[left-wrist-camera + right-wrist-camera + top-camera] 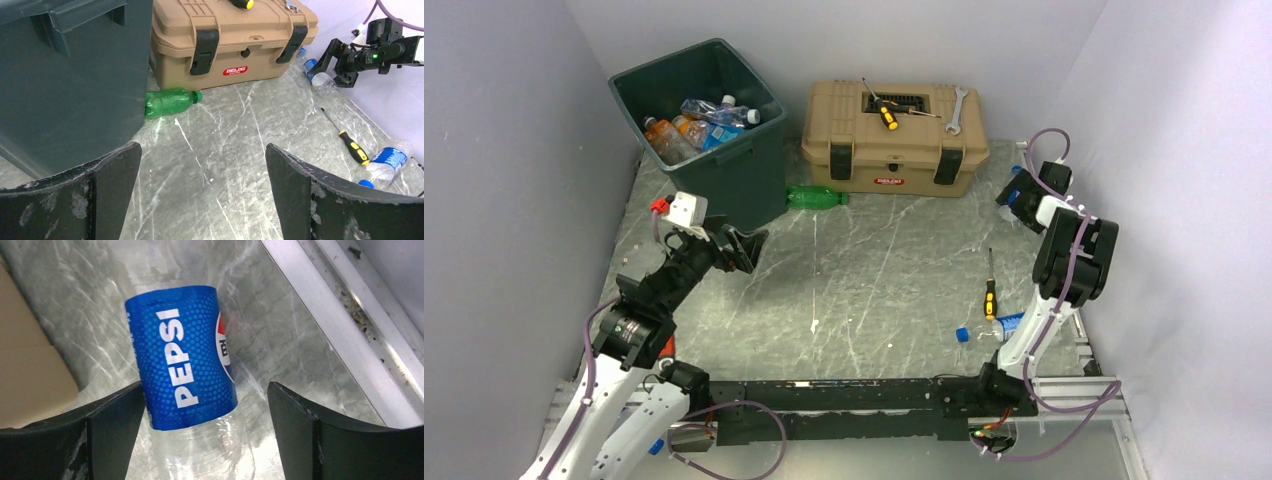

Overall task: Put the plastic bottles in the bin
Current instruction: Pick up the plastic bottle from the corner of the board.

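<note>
A blue-labelled bottle (1010, 322) lies near the right arm's base. The left claw (752, 250), wide open and empty, hangs beside the bin (734, 178). A green bottle (816, 197) lies between bin and toolbox (894, 148). The right claw (205, 395) stands wide open astride a Pepsi bottle (182, 357) on the table. Other bottles (699, 125) lie inside the bin.

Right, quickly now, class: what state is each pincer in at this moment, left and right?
Left pincer: open, holding nothing.
Right pincer: open, fingers either side of the blue-labelled bottle, not clamped on it.
</note>
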You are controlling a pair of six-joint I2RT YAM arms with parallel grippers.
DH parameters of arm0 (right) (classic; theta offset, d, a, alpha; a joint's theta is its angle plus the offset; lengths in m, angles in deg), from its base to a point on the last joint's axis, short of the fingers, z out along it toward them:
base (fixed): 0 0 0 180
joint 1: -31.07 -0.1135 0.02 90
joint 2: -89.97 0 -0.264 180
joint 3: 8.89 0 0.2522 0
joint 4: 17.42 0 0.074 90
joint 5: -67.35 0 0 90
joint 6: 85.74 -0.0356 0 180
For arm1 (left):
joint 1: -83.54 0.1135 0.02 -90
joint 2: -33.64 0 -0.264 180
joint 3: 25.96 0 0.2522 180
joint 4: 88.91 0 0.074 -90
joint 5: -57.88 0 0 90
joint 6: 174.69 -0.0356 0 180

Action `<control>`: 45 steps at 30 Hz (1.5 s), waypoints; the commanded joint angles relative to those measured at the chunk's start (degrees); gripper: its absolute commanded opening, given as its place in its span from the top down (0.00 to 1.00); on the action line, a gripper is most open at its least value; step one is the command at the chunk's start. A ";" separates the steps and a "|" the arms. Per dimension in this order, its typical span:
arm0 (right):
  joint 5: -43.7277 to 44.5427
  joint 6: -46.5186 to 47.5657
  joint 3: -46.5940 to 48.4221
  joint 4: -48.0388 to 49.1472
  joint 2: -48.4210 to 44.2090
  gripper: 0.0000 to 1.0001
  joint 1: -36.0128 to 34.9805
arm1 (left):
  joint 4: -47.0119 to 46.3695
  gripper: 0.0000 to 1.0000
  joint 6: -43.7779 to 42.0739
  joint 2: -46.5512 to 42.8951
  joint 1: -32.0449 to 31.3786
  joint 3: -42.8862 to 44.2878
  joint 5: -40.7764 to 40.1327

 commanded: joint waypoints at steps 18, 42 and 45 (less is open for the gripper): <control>10.19 -2.70 -7.73 0.56 -15.22 0.53 -2.63 | -0.75 0.00 0.15 0.76 -0.19 0.86 -2.24; -14.97 1.01 -26.51 13.60 -69.74 0.61 -53.82 | -11.29 0.01 10.93 6.82 -0.83 9.52 24.53; -14.37 2.65 -29.66 14.54 -71.29 0.61 -59.84 | -20.62 0.01 18.87 10.81 -0.89 10.67 31.55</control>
